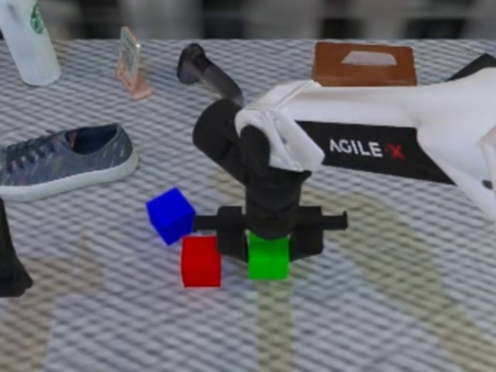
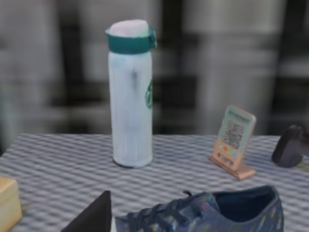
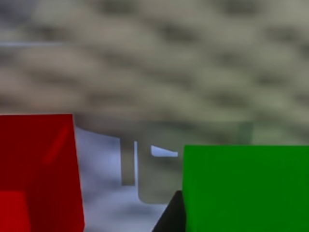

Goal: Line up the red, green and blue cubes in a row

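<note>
My right gripper (image 1: 268,249) reaches down at the table's middle, shut on the green cube (image 1: 268,259), which sits at table level between its black fingers. In the right wrist view one dark finger (image 3: 170,218) lies against the green cube (image 3: 246,188). The red cube (image 1: 201,261) stands a short gap to the green one's left, and shows in that view too as the red cube (image 3: 36,169). The blue cube (image 1: 170,215) sits turned, just behind and left of the red one. My left gripper (image 1: 9,271) is parked at the left edge, one fingertip (image 2: 96,215) showing well off centre.
A dark blue sneaker (image 1: 66,159) lies at the left. Along the back stand a white bottle (image 1: 31,39), a small QR-code stand (image 1: 132,62), a black handle-like object (image 1: 205,71) and a brown tissue box (image 1: 364,63). The right arm's white body (image 1: 403,132) spans the right side.
</note>
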